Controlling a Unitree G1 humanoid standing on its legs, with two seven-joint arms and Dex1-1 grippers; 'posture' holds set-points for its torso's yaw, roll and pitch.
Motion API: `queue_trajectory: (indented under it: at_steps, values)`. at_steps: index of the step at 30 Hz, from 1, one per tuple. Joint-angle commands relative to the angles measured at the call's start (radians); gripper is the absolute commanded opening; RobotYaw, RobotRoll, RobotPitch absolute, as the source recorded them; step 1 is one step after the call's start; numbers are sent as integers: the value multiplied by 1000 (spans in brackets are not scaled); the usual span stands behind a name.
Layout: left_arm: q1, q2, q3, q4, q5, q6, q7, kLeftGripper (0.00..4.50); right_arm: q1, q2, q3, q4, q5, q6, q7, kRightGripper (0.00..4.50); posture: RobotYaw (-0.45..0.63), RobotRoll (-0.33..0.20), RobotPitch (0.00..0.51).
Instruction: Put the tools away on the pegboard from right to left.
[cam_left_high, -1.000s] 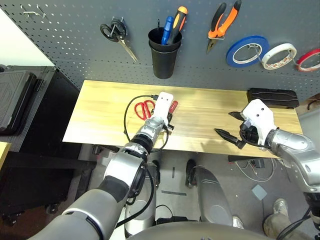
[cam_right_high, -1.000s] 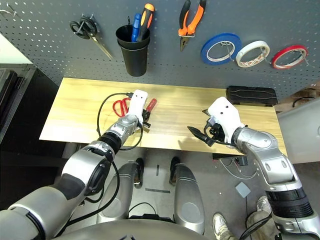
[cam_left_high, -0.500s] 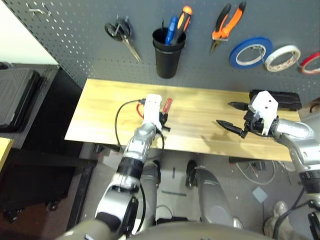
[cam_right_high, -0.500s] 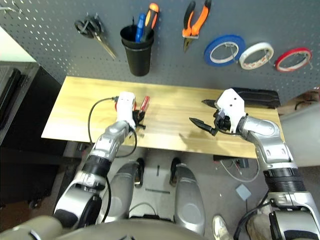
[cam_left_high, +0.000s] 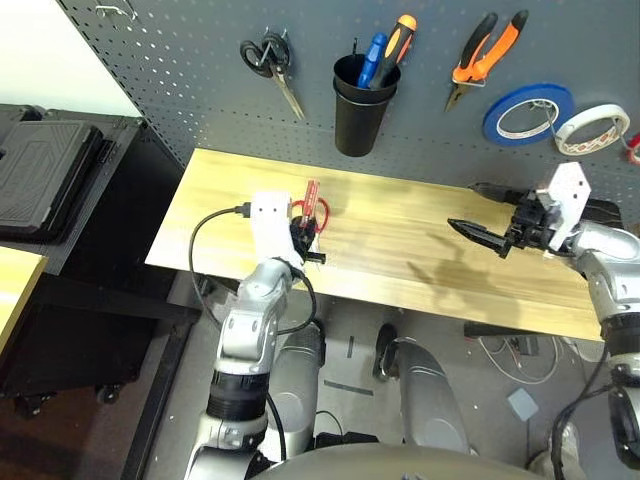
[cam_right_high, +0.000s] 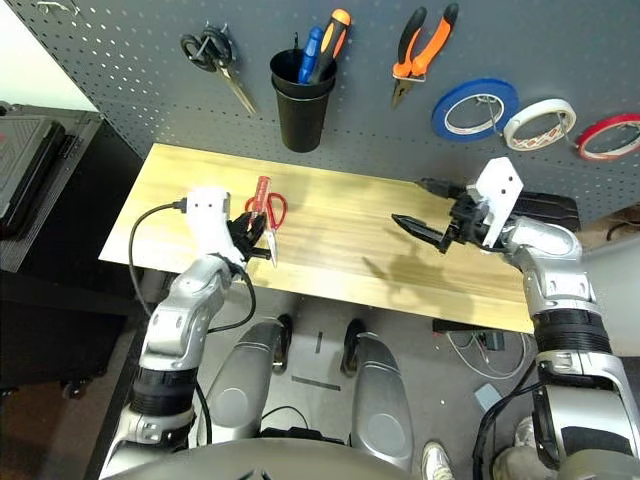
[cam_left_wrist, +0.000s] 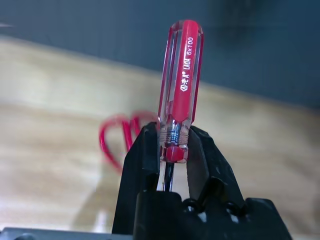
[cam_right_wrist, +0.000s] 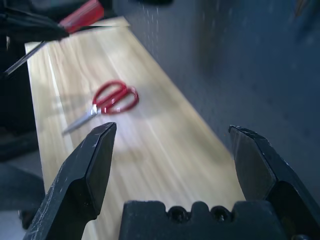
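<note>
Behind lifted screwdriver (cam_left_wrist: 180, 90), seemingly scissors (cam_right_wrist: 107, 102) lie flat.

— Behind the tabletop (cam_left_high: 400, 245)?
— Pegboard (cam_left_high: 180, 70), upright along the far edge. From its left: black-handled scissors (cam_left_high: 270, 62) on a hook, cup (cam_left_high: 359, 105) with two screwdrivers standing in it, pliers (cam_left_high: 482, 55), then three tape rolls (cam_right_high: 472, 107) toward the right edge.

— On the tabletop?
— Scissors (cam_right_high: 270, 214), flat near the left end, closer to the far edge than the near one.

— Above it?
— Left gripper (cam_left_wrist: 168, 150) over the near left part, clamped on a screwdriver (cam_left_wrist: 179, 85), just before the scissors. Right gripper (cam_right_wrist: 172, 150) over the right end, jaws wide apart, pointing left, well apart from the scissors.
</note>
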Motion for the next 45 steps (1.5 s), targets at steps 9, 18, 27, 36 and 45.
queue_trajectory:
  at_steps: [9,18,27,36,45]
  values:
    - [-60,29,63,-179,-146,-51,-23,814,5,-39,-98,-51,145,70,111,4500,301,0,229]
    - [-206,78,129,-233,-233,37,8,814,-42,-129,-182,-77,236,168,157,4500,262,0,222]
    - [-388,152,224,-203,-306,94,31,814,-123,-200,-235,-67,263,237,146,4500,218,0,223]
    - [-609,173,271,-124,-375,118,66,814,-117,-229,-244,-112,267,296,145,4500,193,0,227]
    - [-804,67,245,148,-360,-73,93,814,-100,-191,-230,-181,269,326,107,4500,176,0,232]
